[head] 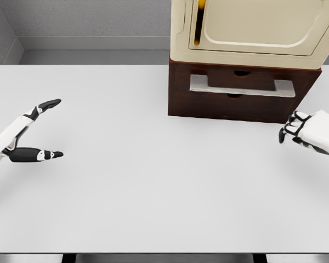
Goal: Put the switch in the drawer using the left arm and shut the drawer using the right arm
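Note:
A dark brown drawer cabinet [230, 104] stands at the back right of the white table [153, 186]. Its upper drawer [238, 85] looks shut, with a pale grey handle showing. No switch shows anywhere in the head view. My left hand [41, 131] hovers at the far left with its fingers spread and nothing in it. My right hand [293, 129] sits at the far right, just right of the cabinet's lower corner, its dark fingers curled and holding nothing.
A cream-coloured appliance [252, 27] with a door panel and a yellow strip rests on top of the cabinet. A grey wall runs behind the table. The table's front edge lies near the bottom of the picture.

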Available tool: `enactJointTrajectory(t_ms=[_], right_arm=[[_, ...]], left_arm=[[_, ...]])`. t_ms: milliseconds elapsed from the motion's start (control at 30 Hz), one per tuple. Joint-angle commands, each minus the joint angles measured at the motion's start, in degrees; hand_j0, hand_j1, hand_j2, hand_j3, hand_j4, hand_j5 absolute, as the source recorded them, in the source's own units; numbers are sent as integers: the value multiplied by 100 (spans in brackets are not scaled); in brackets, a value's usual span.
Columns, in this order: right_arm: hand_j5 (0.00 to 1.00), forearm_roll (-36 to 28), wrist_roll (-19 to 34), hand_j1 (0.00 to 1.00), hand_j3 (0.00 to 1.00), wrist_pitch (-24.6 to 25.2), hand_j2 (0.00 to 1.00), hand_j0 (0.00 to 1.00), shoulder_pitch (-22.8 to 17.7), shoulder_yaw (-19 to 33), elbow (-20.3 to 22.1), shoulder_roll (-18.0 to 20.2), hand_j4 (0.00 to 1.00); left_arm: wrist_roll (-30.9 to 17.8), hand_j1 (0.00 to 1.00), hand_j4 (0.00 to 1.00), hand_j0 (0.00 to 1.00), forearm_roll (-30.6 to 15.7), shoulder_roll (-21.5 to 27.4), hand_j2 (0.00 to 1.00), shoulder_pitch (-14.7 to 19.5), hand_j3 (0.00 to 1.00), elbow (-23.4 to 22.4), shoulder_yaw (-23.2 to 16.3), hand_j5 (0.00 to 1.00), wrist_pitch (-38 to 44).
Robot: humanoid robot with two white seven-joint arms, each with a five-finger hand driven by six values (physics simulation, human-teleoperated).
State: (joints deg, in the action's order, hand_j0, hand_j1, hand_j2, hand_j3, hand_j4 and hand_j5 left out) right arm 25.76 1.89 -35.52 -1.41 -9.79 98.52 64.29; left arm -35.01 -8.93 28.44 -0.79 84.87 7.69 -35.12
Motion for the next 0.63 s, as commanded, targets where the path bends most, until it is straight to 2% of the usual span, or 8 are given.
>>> enactJointTrajectory(t_ms=[0, 300, 333, 400, 533, 600], right_arm=[[58, -757, -189, 58, 58, 52, 58, 58, 0, -49, 98, -48, 58], [58, -713, -180, 58, 58, 52, 58, 58, -193, -32, 142, 66, 58], [59, -722, -189, 59, 59, 52, 59, 59, -193, -23, 133, 215, 59], [60, -722, -198, 60, 60, 52, 60, 60, -193, -5, 45, 339, 60], [62, -713, -198, 62, 62, 52, 62, 62, -193, 4, -509, 523, 62], [62, -713, -198, 62, 62, 52, 62, 62, -193, 12, -641, 550, 62]], left_arm=[[1, 100, 100, 100, -56, 3, 100, 0, 100, -6, -22, 100, 12], [1, 100, 100, 100, -47, 3, 100, 0, 100, 3, -22, 100, 12], [1, 100, 100, 100, -47, 3, 100, 0, 100, 12, -30, 100, 12], [1, 100, 100, 100, -47, 3, 100, 0, 100, 73, -30, 100, 12], [1, 100, 100, 100, -47, 3, 100, -35, 100, 73, -22, 100, 12], [1, 100, 100, 100, -47, 3, 100, -70, 100, 82, -22, 100, 12]])
